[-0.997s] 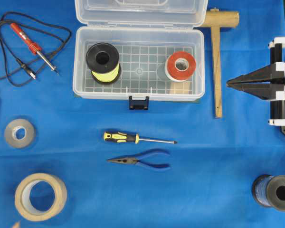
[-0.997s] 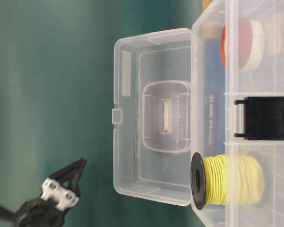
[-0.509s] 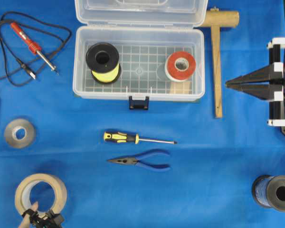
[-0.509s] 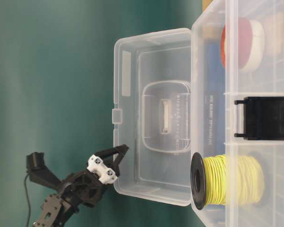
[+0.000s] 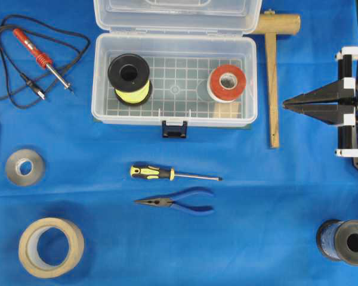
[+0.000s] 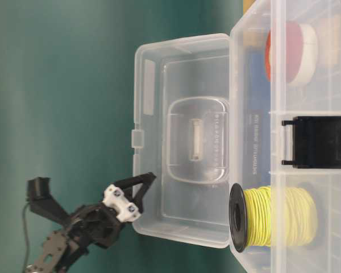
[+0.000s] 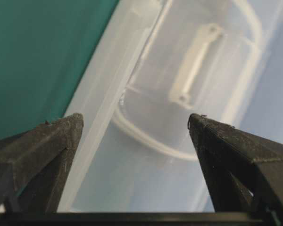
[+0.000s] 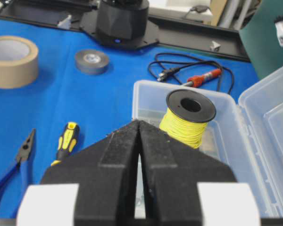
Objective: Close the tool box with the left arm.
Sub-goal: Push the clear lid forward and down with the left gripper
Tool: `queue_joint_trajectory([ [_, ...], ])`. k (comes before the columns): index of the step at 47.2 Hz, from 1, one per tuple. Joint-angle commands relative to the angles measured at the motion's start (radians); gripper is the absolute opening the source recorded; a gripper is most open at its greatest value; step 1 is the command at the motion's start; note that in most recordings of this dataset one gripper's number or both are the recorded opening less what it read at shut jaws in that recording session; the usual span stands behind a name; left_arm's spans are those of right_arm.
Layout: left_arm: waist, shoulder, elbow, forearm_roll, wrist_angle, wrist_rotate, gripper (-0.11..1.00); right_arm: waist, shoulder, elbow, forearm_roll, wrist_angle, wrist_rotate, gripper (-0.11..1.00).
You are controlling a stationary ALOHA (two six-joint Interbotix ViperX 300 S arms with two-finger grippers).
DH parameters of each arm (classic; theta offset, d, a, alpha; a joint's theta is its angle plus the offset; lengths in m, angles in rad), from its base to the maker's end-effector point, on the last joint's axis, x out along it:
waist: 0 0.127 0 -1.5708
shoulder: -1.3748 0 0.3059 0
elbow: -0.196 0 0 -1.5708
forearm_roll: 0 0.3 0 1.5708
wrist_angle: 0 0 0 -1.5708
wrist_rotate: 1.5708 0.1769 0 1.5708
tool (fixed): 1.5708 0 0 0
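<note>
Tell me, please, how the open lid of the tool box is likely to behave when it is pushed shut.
The lid looks like thin clear plastic, so it probably swings lightly on its hinge. It may flex a little. The surface looks smooth, so a pointed end effector might slip.

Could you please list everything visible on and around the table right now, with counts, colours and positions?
tool box: 1, clear, dark blue latch, top centre, lid open
wire spool: 1, yellow on black reel, left inside the box
tape roll: 1, red and white, right inside the box
soldering iron: 1, red with black cord, top left
wooden mallet: 1, tan, right of the box
screwdriver: 1, yellow and black, below the box
pliers: 1, blue handles, below the screwdriver
grey tape: 1, left edge
masking tape: 1, beige, bottom left
dark spool: 1, bottom right
left gripper: 1, black, open, at the lid
right gripper: 1, black, shut, right edge
</note>
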Motion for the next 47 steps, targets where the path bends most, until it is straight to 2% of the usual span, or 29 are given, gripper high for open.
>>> queue_joint_trajectory([
  [1,-0.095,-0.031,-0.002,-0.005,0.048,-0.008,0.91,-0.002,0.008,-0.015,0.000,-0.006,-0.002,0.00],
  [12,-0.161,-0.097,0.009,-0.005,0.140,-0.044,0.91,-0.002,0.011,-0.015,0.000,-0.006,0.000,0.00],
  [26,-0.258,-0.190,0.089,-0.009,0.218,-0.066,0.91,-0.002,0.011,-0.015,0.000,-0.009,0.003,0.00],
  [38,-0.403,-0.302,0.176,-0.015,0.232,-0.078,0.91,-0.002,0.011,-0.015,0.000,-0.009,0.005,0.00],
  [44,-0.486,-0.354,0.218,-0.015,0.232,-0.218,0.91,-0.002,0.011,-0.015,0.000,-0.011,0.005,0.00],
  [47,-0.526,-0.379,0.239,-0.015,0.244,-0.236,0.91,-0.002,0.011,-0.015,0.000,-0.009,0.005,0.00],
])
